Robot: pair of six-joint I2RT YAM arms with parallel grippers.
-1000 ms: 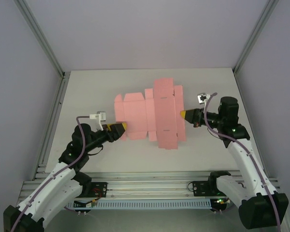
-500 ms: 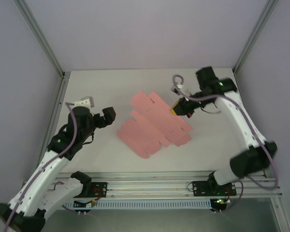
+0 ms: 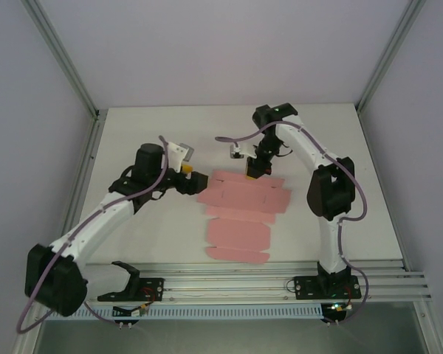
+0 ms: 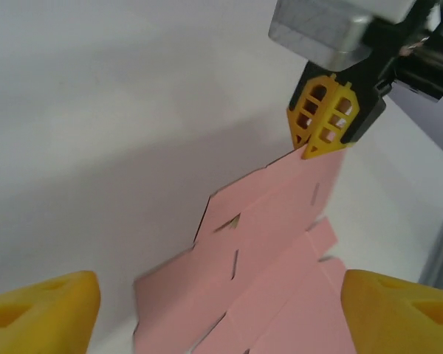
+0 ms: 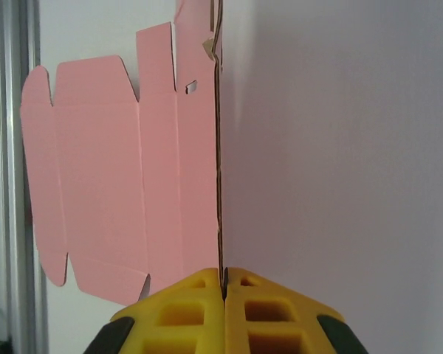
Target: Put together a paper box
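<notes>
The paper box (image 3: 240, 214) is a flat pale pink die-cut sheet with tabs and slots, lying in the middle of the white table. My right gripper (image 3: 252, 171) reaches in from the far side and is shut on the sheet's far edge. In the right wrist view its yellow fingers (image 5: 223, 280) pinch that thin edge, with the sheet (image 5: 103, 184) spreading to the left. My left gripper (image 3: 197, 182) stands open at the sheet's left end. In the left wrist view its jaws (image 4: 221, 295) straddle the pink card (image 4: 280, 251), and the right gripper (image 4: 323, 129) shows beyond.
An aluminium rail (image 3: 229, 284) runs along the table's near edge, and frame posts (image 3: 63, 63) rise at the back corners. White walls close in the table (image 3: 133, 140) on three sides.
The sheet has turned from a diagonal lie to run toward the near edge. My left gripper swung in from the left to the sheet's edge. The right gripper shifted left with the far edge.
</notes>
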